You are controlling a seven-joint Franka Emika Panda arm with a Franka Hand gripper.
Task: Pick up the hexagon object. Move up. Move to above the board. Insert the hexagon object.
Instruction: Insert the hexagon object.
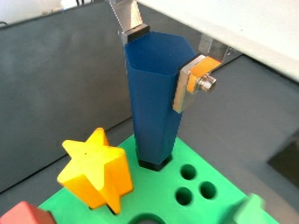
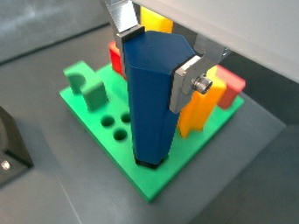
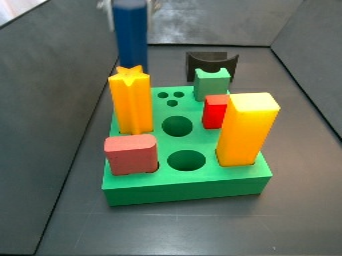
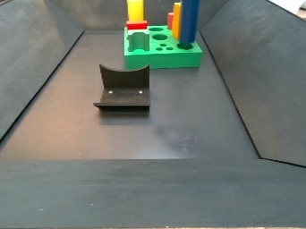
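The gripper (image 1: 163, 57) holds the hexagon object (image 1: 156, 101) near its top, one silver finger (image 1: 131, 22) on each of two opposite faces, directly above the board (image 1: 228, 206); both wrist views show this clamp. In the wrist view the dark blue column stands upright with its lower end at a dark opening (image 1: 156, 163) in the board's top, near one corner. Whether it has entered the hole or only touches the rim cannot be told.

On the board, the yellow star post (image 1: 97, 171) stands just beside the hexagon object. In a side view the board (image 3: 187, 187) lies on the dark counter (image 3: 301, 205). There the hexagon object (image 3: 128, 35) rises at the board's far corner, right behind the yellow star post (image 3: 130, 100). The yellow rectangular block (image 3: 247, 127) stands near the opposite edge of the board. A dull red block (image 3: 131, 155) sits at the near corner, and a small red peg (image 3: 215, 111) stands close beside the yellow rectangular block. A small green notched peg (image 3: 211, 83) stands at the board's far edge. Round holes (image 3: 178, 126) in the board's middle stay open.

The fixture (image 4: 123, 88) stands on the counter well apart from the board (image 4: 162, 54), farther from that side camera. The gripper itself is blurred in this side view.
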